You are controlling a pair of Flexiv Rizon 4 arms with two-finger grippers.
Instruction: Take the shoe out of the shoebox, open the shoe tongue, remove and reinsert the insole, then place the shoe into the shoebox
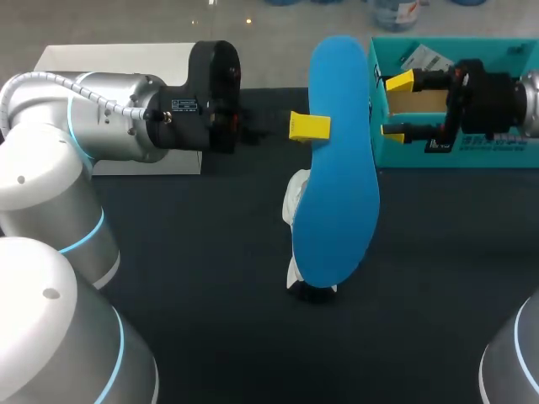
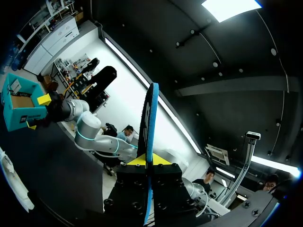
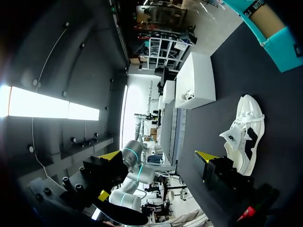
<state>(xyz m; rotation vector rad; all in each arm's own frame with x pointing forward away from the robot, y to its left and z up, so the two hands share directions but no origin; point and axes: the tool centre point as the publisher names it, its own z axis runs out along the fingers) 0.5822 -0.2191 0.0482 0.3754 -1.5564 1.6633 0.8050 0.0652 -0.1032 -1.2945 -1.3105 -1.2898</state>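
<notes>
A large blue insole [image 1: 337, 160] is held upright above the table's middle, with my left gripper [image 1: 313, 126] shut on its edge. In the left wrist view the insole [image 2: 150, 127] stands edge-on between the yellow tips of the left gripper [image 2: 150, 161]. Under it on the table lies the white shoe [image 1: 295, 206], mostly hidden by the insole; the right wrist view shows the shoe [image 3: 244, 135] on its sole, white with black patches. My right gripper [image 1: 397, 106] hangs open and empty by the teal shoebox [image 1: 472, 147]; its fingers [image 3: 110, 156] stand wide apart.
A white box [image 1: 118, 63] stands at the back left behind my left arm. The teal shoebox [image 2: 19, 106] sits at the back right corner of the black table [image 1: 210, 278]. The shoebox [image 3: 272, 28] holds a paper tag and brown card.
</notes>
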